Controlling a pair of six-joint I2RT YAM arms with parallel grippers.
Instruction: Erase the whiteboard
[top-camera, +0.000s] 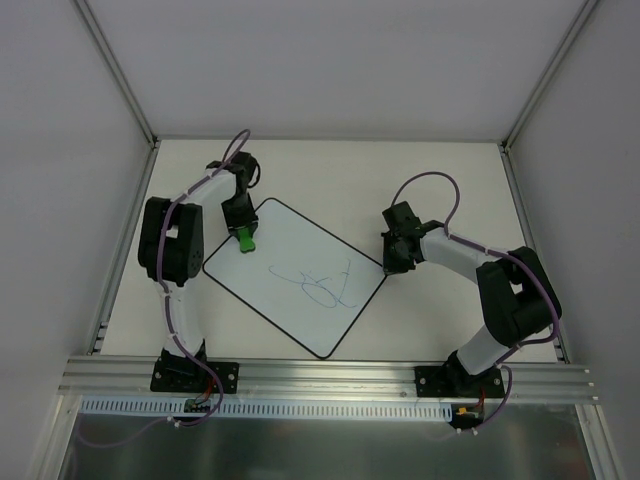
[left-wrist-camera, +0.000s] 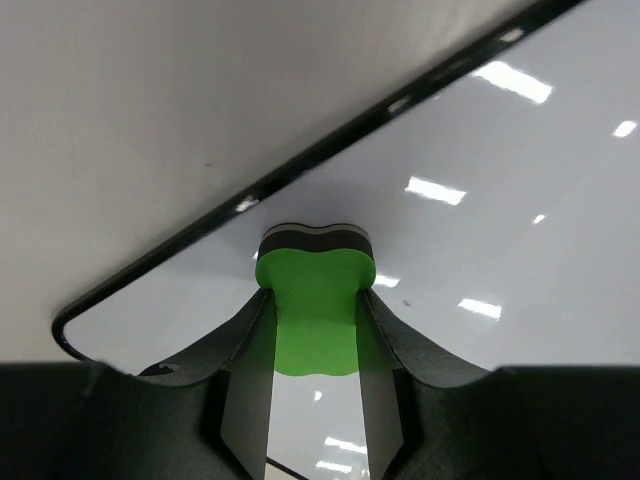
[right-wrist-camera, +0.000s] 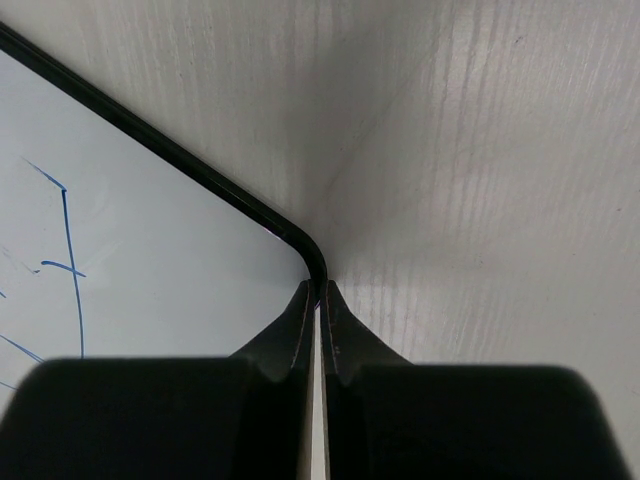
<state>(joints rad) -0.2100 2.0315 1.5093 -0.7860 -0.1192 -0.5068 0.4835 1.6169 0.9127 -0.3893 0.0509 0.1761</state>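
Two closed grippers. With left gripper (left-wrist-camera: 313, 300), clamps green eraser (left-wrist-camera: 314, 325), felt end down at whiteboard (top-camera: 300, 235) near its far-left edge. With right gripper (right-wrist-camera: 318, 296), pinches whiteboard's right corner. Lies askew on table (top-camera: 440, 180), blue scribble (top-camera: 322, 284) mid-board.

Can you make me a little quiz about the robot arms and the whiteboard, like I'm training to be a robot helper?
1. True or false: the scribbles on the whiteboard are all wiped away.
2. What does the left gripper hold? A) a marker B) the green eraser C) nothing
3. Fill in: the right gripper is pinching the whiteboard at its ____.

Key: 1 false; 2 B; 3 corner.
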